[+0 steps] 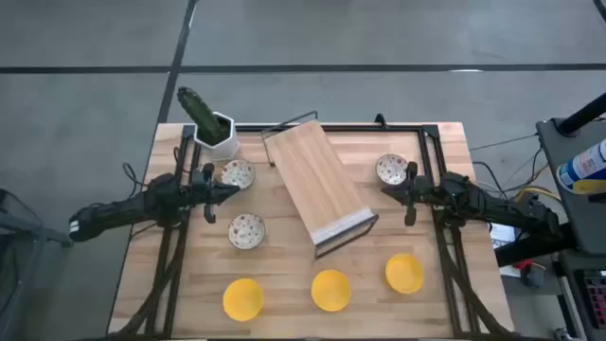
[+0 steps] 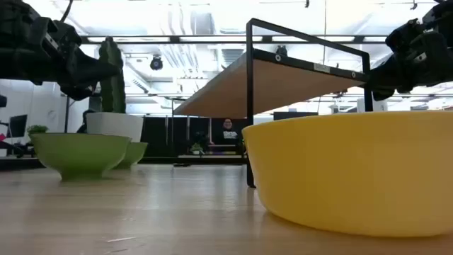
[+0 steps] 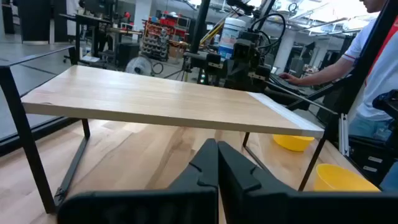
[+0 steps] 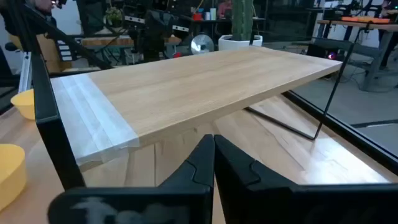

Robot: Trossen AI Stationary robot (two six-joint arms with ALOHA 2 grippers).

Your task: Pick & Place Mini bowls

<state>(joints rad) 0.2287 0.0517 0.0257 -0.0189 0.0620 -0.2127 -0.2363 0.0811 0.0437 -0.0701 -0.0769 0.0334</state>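
Note:
Three white bowls with red-speckled insides sit on the table: two on the left (image 1: 238, 173) (image 1: 246, 230) and one on the right (image 1: 391, 169). Three yellow bowls (image 1: 243, 298) (image 1: 330, 290) (image 1: 404, 273) stand in a row near the near edge. My left gripper (image 1: 233, 190) is shut and hovers between the two left speckled bowls, pointing toward the wooden shelf. My right gripper (image 1: 387, 190) is shut too, just near of the right speckled bowl, pointing at the shelf from the other side. Both show shut in their wrist views (image 3: 217, 147) (image 4: 213, 140).
A wooden shelf on a black wire frame (image 1: 317, 185) stands slanted across the table's middle, between the arms. A cactus in a white pot (image 1: 216, 133) stands at the far left corner. A person (image 3: 373, 56) is beyond the table's right side. Bare wood lies between the bowl rows.

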